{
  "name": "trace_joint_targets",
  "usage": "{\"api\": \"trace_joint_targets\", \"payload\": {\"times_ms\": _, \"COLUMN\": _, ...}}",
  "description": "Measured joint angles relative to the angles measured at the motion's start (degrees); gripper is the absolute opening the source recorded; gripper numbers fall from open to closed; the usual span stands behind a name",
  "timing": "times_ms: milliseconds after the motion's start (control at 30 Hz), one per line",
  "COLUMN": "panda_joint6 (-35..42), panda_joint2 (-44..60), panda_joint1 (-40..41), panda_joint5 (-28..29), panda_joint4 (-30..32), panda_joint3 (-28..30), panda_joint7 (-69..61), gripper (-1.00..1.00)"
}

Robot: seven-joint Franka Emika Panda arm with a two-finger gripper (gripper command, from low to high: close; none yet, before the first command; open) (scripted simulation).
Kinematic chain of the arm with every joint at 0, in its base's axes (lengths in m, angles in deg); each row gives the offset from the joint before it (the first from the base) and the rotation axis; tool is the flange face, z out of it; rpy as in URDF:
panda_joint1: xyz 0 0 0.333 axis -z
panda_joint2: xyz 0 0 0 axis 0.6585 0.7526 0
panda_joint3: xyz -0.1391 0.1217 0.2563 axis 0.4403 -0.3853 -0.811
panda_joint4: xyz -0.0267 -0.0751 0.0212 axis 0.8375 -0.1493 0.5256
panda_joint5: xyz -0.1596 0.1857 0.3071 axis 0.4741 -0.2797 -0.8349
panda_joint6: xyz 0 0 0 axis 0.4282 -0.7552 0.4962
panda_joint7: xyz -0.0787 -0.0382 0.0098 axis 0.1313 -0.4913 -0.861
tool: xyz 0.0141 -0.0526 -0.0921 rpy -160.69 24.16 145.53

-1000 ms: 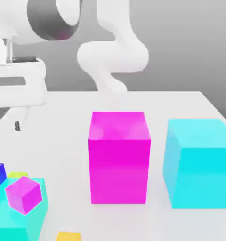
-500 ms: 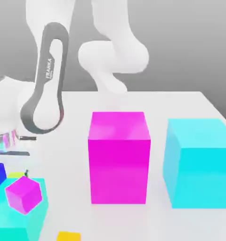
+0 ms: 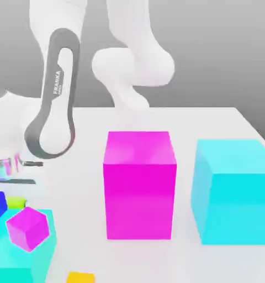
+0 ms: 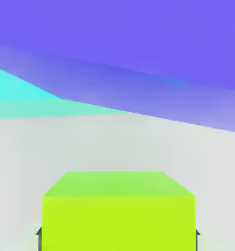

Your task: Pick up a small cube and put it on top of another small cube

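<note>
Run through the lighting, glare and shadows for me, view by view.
Exterior view: bright, even light, with a soft sheen on the tops of the big magenta block and the big cyan block; white robot arm almost melts into the pale grey background; no strong cast shadows. Hand view: yellow-green cube evenly lit, its upper face duller than the one nearest the camera.

Arm (image 3: 56, 94) is bent w/ end effector (image 4: 118, 240) low & clamped.
</note>
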Motion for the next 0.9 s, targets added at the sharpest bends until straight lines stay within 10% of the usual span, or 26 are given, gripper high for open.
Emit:
{"api": "trace_joint_targets", "payload": {"times_ms": 300, "panda_joint6": 13.67, "panda_joint2": -8.77, "panda_joint1": 0.69, "panda_joint5": -13.3, "panda_joint4": -9.81, "panda_joint3": 0.8, "panda_joint7": 5.42, "gripper": -1.0}}
{"api": "trace_joint_targets", "payload": {"times_ms": 633, "panda_joint6": 15.52, "panda_joint2": 1.54, "panda_joint1": -17.48, "panda_joint5": 4.7, "panda_joint4": -20.55, "panda_joint3": -7.91, "panda_joint7": 19.0, "gripper": -1.0}}
{"api": "trace_joint_targets", "payload": {"times_ms": 767, "panda_joint6": 10.51, "panda_joint2": 9.15, "panda_joint1": -18.1, "panda_joint5": 3.53, "panda_joint4": -20.38, "panda_joint3": -11.01, "panda_joint7": 16.53, "gripper": -1.0}}
{"api": "trace_joint_targets", "payload": {"times_ms": 800, "panda_joint6": 8.98, "panda_joint2": 10.92, "panda_joint1": -17.61, "panda_joint5": 2.67, "panda_joint4": -20.46, "panda_joint3": -11.76, "panda_joint7": 15.87, "gripper": 1.0}}
{"api": "trace_joint_targets", "payload": {"times_ms": 900, "panda_joint6": 8.98, "panda_joint2": 10.92, "panda_joint1": -17.61, "panda_joint5": 2.67, "panda_joint4": -20.46, "panda_joint3": -11.76, "panda_joint7": 15.87, "gripper": 1.0}}
